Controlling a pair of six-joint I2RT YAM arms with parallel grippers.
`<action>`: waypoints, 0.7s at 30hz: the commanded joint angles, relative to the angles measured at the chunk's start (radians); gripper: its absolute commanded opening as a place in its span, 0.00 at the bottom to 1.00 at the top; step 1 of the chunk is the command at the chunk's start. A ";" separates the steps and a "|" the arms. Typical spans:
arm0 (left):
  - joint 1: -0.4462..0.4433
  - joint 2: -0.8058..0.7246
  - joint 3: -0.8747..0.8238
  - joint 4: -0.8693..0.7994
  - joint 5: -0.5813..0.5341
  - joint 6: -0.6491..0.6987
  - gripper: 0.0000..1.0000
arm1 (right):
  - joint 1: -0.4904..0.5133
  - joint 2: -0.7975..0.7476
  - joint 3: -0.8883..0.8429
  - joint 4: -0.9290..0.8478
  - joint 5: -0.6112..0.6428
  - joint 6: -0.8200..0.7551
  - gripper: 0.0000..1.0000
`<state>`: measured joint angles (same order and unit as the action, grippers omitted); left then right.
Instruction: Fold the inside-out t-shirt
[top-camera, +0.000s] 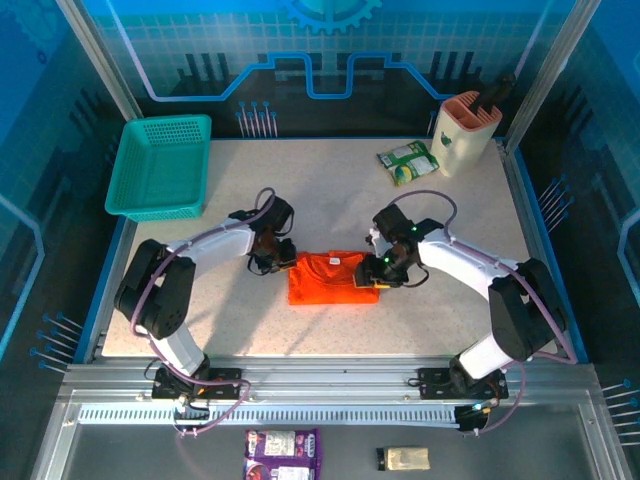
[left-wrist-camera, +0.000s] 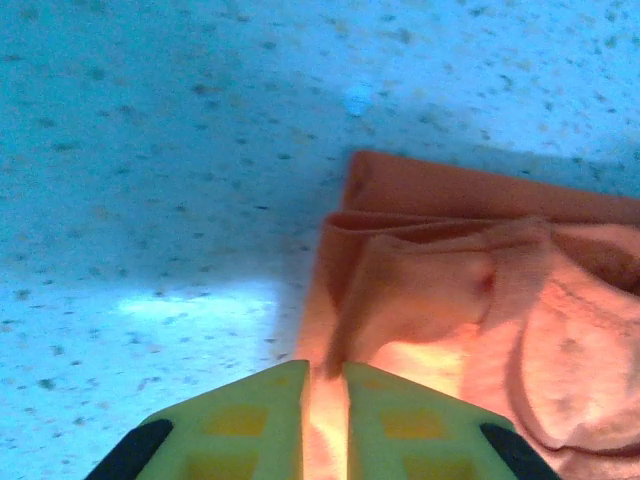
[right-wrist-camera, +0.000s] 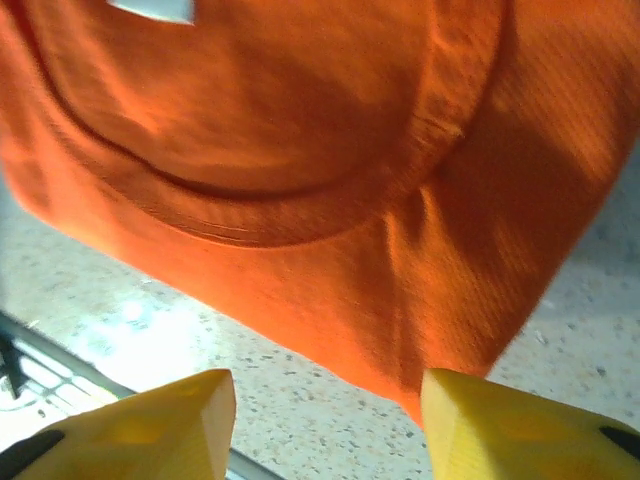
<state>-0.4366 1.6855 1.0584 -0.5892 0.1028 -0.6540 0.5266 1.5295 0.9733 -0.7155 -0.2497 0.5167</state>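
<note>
Two grippers, one folded bundle. The left gripper (top-camera: 273, 260) is moving at the left edge of the inside-out t-shirt (top-camera: 330, 282). Its jaws are drawn to a narrow slit with orange showing through, and whether cloth is pinched can't be told. The t-shirt is laid mid-way across the counter (top-camera: 330, 190), long axis running left-right. At its right edge the right gripper (top-camera: 386, 270) is spread wide, nothing held — neither arm is placed nearer.

Open table (top-camera: 300, 190) surrounds the t-shirt (top-camera: 325, 282); teal basket (top-camera: 160, 165) occupies far-left corner
</note>
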 joint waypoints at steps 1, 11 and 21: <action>0.031 -0.054 -0.056 0.045 0.100 0.038 0.21 | 0.009 -0.028 -0.048 -0.002 0.087 0.034 0.59; 0.038 -0.028 -0.136 0.117 0.173 0.039 0.23 | -0.175 -0.012 -0.203 0.285 -0.262 -0.027 0.61; 0.038 -0.027 -0.131 0.109 0.154 0.028 0.23 | -0.217 0.139 -0.167 0.363 -0.360 -0.043 0.52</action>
<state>-0.4019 1.6543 0.9329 -0.4824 0.2451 -0.6445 0.3260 1.6337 0.7769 -0.3916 -0.5430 0.4934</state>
